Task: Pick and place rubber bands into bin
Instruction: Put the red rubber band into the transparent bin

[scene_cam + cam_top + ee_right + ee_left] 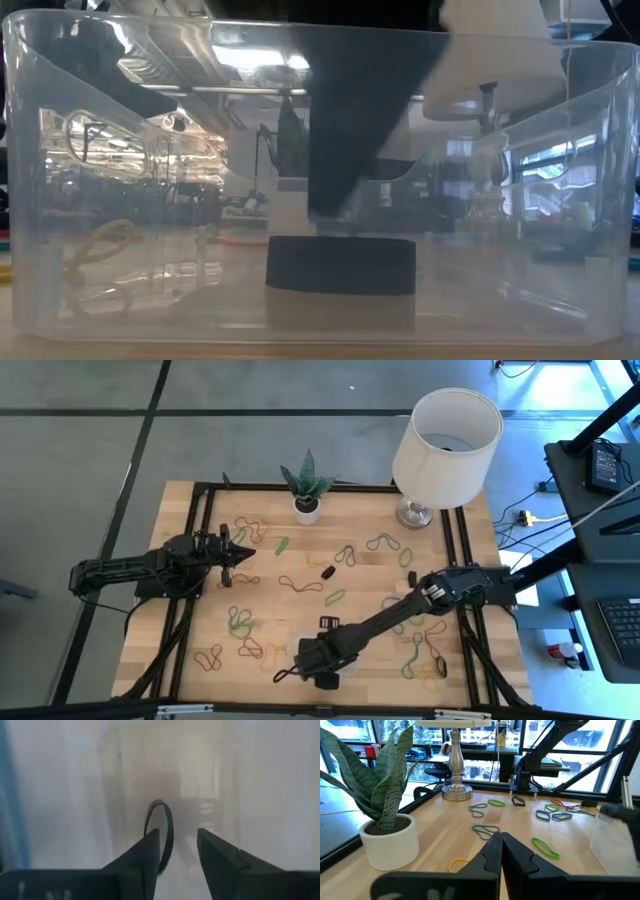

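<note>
The bin (290, 638) is a clear shallow tray near the table's front edge; the low view looks through its wall (60, 150). My right gripper (322, 668) points down over it, open (178, 835). A black rubber band (167, 827) stands as a loop beside one finger, above the bin's floor. A yellow band (100, 240) lies outside the bin's left end. Many rubber bands (300, 585) in red, green, blue and orange lie scattered on the wooden table. My left gripper (245, 550) waits shut (501, 836) at the table's left, level. My right gripper has the black band's loop close against the inner side of one finger (150, 845), and the band's lower part is hidden behind that finger. I cannot tell whether the band touches the finger or has come free.
A white plant pot (307, 510) with a green plant and a lamp (445, 440) stand along the far edge. A small black chunk (327, 572) lies mid-table. More bands (425, 655) lie at the front right, others (240, 622) at the front left.
</note>
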Robot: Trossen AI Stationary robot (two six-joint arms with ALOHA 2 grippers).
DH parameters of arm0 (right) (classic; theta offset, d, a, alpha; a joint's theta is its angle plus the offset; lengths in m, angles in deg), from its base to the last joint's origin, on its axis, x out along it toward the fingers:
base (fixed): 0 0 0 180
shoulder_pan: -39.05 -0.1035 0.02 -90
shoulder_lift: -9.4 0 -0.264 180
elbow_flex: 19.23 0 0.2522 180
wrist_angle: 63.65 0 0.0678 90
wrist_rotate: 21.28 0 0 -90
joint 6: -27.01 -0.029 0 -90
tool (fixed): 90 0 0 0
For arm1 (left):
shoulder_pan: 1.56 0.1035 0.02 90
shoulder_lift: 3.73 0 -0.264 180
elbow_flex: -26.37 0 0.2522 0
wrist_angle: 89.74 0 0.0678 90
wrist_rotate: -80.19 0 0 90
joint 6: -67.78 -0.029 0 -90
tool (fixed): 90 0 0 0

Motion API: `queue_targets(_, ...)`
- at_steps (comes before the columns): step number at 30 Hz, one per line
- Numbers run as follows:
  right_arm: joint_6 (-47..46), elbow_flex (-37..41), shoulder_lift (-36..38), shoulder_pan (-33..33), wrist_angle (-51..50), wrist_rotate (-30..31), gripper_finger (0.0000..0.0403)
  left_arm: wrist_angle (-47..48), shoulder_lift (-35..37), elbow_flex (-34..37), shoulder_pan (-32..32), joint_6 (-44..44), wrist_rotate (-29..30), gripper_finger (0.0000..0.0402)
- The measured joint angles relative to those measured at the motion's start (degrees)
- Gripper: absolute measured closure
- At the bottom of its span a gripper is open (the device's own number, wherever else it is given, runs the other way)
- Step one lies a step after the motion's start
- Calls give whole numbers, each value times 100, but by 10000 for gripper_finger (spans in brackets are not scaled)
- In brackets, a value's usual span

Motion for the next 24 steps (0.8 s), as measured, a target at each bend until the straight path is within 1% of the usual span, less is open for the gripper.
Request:
queue_targets(4,74,0,377,9,-375,28,261,0,-1,0,-1,0,0,400)
queue_targets(7,255,67,754,7,-644,391,261,0,1,0,-1,0,0,400)
queue_targets(10,288,570,1334,12,-574,665,270,0,0,0,0,0,0,400)
queue_targets(12,252,1337,1898,42,-176,758,279,2,-1,0,0,0,0,400)
queue_targets(14,52,2366,2622,78,384,903,291,1,-1,0,0,0,0,400)
queue_targets(19,-562,4931,4563,128,1745,979,317,0,1,0,-1,0,0,400)
queue_targets(21,-672,5789,5312,119,2188,976,325,1,-1,0,1,0,0,400)
queue_targets(24,-934,6877,6367,68,2700,1031,334,0,1,0,-1,0,0,400)
